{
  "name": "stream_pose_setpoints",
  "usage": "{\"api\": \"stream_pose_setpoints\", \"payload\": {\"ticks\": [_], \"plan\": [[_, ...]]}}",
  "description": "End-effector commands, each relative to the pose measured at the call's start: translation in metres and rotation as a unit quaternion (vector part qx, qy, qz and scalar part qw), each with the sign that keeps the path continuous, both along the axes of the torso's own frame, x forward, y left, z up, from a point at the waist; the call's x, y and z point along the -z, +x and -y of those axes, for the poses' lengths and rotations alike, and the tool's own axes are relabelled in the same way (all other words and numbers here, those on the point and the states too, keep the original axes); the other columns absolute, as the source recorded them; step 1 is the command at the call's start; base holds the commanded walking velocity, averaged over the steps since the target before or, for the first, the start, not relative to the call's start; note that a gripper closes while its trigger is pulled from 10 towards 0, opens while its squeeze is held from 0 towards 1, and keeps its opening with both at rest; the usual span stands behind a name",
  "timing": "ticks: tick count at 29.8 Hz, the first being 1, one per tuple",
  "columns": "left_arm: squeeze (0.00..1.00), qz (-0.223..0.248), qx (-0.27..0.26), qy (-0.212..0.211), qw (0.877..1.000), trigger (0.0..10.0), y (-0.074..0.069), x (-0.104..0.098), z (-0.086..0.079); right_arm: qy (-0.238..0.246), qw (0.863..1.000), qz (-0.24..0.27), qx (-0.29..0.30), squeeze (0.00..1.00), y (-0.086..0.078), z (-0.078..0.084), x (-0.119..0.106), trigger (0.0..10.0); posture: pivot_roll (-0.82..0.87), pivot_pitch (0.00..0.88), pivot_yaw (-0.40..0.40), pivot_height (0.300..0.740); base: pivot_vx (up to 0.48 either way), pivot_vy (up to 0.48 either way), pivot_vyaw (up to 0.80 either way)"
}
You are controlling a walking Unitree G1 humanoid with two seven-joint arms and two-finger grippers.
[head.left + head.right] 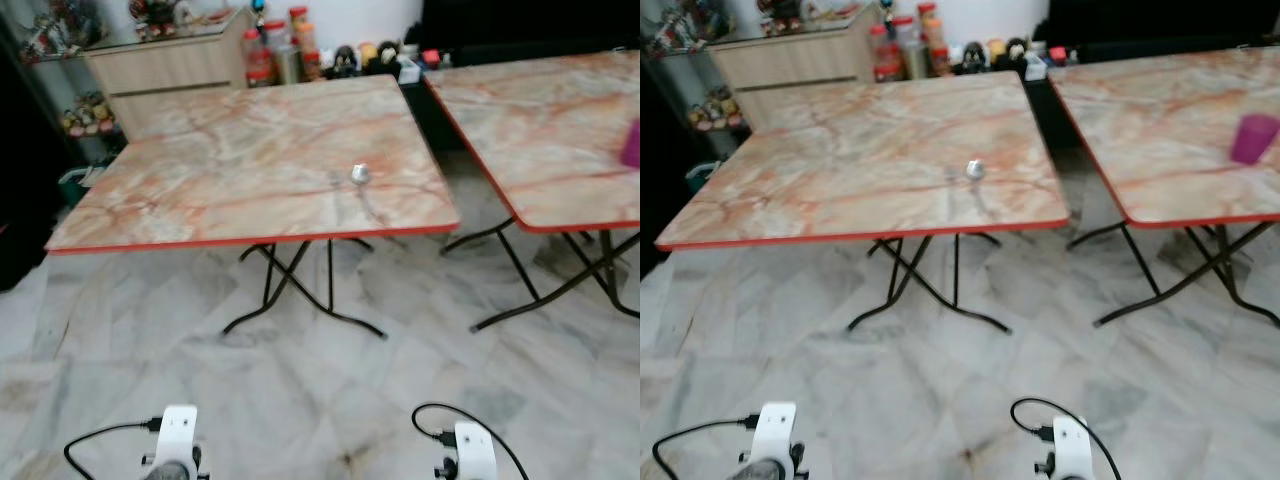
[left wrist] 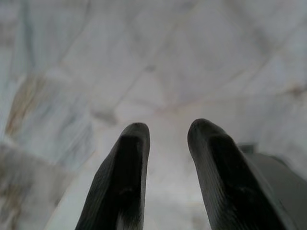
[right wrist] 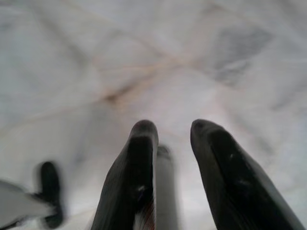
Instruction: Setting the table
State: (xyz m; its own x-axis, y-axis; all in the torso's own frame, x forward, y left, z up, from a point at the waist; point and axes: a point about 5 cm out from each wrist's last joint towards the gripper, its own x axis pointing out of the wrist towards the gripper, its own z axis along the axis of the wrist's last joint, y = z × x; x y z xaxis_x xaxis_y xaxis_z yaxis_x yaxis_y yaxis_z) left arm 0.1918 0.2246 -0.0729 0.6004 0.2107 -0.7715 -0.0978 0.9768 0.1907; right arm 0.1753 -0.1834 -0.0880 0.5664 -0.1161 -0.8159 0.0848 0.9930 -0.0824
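Near table (image 1: 200, 190): beige marble pattern with pink-orange veins, red edge, black legs. Right table (image 1: 1160, 120): same pattern and edge. Cup (image 1: 1252, 138) on it: magenta. Small object (image 1: 359, 174) on near table: silver. Floor (image 1: 300, 400): grey-white marble. Far cabinet (image 1: 170, 70): light wood.

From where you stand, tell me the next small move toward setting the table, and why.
Probably step forward to the nearer marble-top table. It stands across open floor, out of reach of both arms. The left gripper and right gripper point at the floor, open and carrying nothing. A purple cup sits on the other table.
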Motion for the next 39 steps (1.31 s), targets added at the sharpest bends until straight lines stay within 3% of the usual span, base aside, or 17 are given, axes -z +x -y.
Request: {"api": "stream_pose_setpoints", "payload": {"ticks": [1, 15, 39], "plan": [[0.0, 0.012, -0.011, 0.003, 1.0, 10.0, 0.005, -0.0034, -0.0027, 0.0, 1.0, 0.002, -0.001, 0.0, 0.0021, -0.0005, -0.0009, 10.0, -0.02, 0.0, 0.078, 0.693, 0.0, 0.0, 0.0], [0.0, 0.021, -0.007, -0.006, 1.0, 10.0, 0.0081, -0.0047, -0.0002, 0.003, 1.0, 0.006, -0.003, 0.0, 0.0035, -0.0025, -0.0014, 10.0, -0.02, 0.0, 0.082, 0.693, 0.018, 0.0, 0.0], [0.0, 0.023, 0.007, -0.004, 1.0, 10.0, 0.0096, -0.0052, 0.0019, 0.009, 1.0, 0.011, -0.015, 0.0, 0.0062, -0.0075, -0.0023, 10.0, -0.02, 0.0, 0.082, 0.693, 0.418, 0.0, -0.04]]}}
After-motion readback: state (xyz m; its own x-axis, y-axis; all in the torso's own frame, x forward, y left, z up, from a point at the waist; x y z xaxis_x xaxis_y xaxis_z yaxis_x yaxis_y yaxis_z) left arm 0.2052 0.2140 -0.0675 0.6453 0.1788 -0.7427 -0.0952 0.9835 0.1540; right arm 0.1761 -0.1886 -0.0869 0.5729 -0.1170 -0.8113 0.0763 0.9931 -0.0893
